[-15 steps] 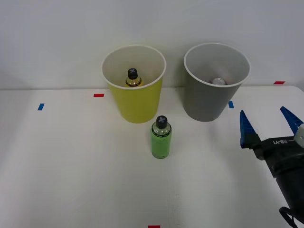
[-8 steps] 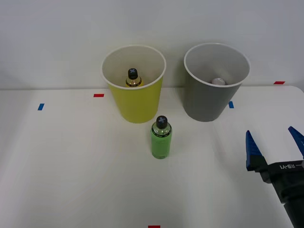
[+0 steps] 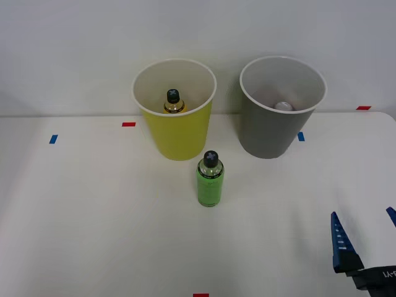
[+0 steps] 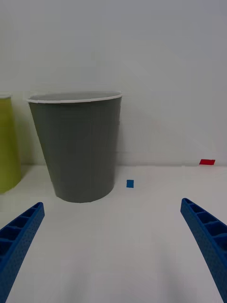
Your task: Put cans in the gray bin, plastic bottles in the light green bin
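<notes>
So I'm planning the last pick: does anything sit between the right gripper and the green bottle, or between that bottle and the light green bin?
Nothing visible does. Bare table lies between the open right gripper and the green bottle, and the bottle stands directly before the light green bin.

blue ribbed fingers (image 3: 340, 242) on a black lettered hand (image 3: 366, 238)
</notes>
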`<state>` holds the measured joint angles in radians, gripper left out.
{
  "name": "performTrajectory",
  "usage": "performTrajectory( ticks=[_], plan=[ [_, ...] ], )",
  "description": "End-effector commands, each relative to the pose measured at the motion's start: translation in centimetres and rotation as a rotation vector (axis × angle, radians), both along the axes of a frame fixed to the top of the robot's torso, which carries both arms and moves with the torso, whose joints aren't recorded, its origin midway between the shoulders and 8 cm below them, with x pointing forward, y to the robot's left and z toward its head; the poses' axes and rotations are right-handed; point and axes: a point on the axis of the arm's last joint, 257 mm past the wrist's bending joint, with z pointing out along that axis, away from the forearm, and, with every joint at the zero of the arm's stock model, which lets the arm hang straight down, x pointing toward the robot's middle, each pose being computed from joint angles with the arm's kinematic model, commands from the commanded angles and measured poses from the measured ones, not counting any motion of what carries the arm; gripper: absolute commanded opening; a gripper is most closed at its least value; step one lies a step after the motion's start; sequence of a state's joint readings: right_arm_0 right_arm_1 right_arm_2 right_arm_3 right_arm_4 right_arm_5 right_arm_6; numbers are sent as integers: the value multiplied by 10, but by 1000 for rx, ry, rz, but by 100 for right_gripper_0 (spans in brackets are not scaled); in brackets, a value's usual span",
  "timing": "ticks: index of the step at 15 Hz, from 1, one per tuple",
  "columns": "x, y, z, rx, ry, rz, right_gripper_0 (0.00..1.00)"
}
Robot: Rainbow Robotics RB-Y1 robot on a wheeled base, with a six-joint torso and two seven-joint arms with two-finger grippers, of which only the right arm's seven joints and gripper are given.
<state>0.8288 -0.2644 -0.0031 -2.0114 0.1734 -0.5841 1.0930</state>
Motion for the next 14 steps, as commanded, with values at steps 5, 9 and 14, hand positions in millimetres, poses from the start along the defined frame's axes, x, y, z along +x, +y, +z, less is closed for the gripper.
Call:
performTrajectory(
  ticks=[5,9,14],
  plan=[
    [-38,-12,-32,92,-48,-6,100],
    [-54,-12,-45,144,-61,-16,100],
    [-58,-15,-47,222,-45,19,100]
  ],
)
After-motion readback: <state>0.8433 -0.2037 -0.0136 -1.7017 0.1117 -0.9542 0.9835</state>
